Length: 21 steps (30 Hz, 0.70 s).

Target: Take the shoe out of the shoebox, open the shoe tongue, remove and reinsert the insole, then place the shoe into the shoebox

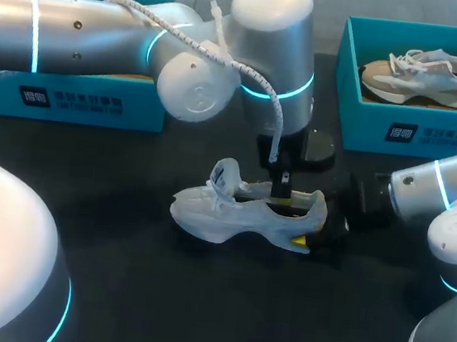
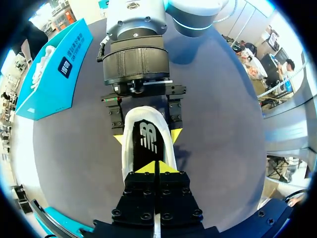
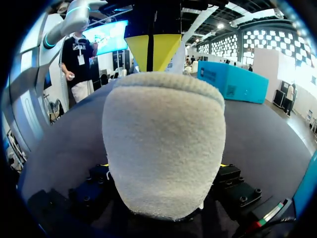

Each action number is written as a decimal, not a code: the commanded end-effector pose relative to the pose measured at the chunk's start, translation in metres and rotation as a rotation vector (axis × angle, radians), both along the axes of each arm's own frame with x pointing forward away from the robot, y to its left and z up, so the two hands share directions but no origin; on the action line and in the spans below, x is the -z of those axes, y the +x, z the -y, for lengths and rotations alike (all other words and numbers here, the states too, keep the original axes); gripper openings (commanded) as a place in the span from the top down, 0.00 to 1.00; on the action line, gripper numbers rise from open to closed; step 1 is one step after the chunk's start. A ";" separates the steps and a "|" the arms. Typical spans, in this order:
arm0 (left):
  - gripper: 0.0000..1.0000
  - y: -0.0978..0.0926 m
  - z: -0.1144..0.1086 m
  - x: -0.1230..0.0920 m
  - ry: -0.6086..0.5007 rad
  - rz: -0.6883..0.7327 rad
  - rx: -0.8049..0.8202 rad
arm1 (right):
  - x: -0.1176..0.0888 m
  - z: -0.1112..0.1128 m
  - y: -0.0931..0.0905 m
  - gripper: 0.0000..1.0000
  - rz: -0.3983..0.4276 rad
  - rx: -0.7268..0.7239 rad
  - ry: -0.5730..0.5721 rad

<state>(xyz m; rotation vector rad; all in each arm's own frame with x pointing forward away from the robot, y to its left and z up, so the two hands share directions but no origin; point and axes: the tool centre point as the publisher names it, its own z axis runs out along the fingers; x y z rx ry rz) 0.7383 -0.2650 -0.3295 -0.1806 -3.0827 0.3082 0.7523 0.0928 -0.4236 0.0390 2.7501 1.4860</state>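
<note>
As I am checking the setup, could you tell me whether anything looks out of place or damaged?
Nothing stands out. The white shoe stands upright on the table, heel clamped by the right gripper, left gripper just above its opening, tongue lifted up.

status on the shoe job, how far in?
Done: shoe out on table, tongue up. In hand: right gripper clamps heel, left gripper shut above insole. Left, by the look: insole out and back in, shoe into box.
</note>
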 end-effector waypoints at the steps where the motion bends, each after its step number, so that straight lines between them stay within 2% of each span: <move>1: 1.00 0.001 0.001 0.004 -0.003 -0.003 0.002 | 0.004 -0.004 0.000 1.00 0.000 0.002 -0.005; 14: 1.00 0.001 0.001 0.005 -0.003 -0.003 0.002 | 0.004 -0.004 0.000 1.00 0.000 0.002 -0.005; 15: 1.00 0.009 0.007 0.034 0.022 -0.052 0.028 | 0.004 -0.004 0.000 1.00 0.000 0.002 -0.005; 16: 1.00 0.016 -0.005 0.004 -0.046 -0.004 -0.033 | 0.004 -0.004 0.000 1.00 0.000 0.002 -0.005; 21: 1.00 0.013 -0.008 0.007 -0.052 -0.004 -0.044 | 0.004 -0.004 0.000 1.00 0.000 0.002 -0.005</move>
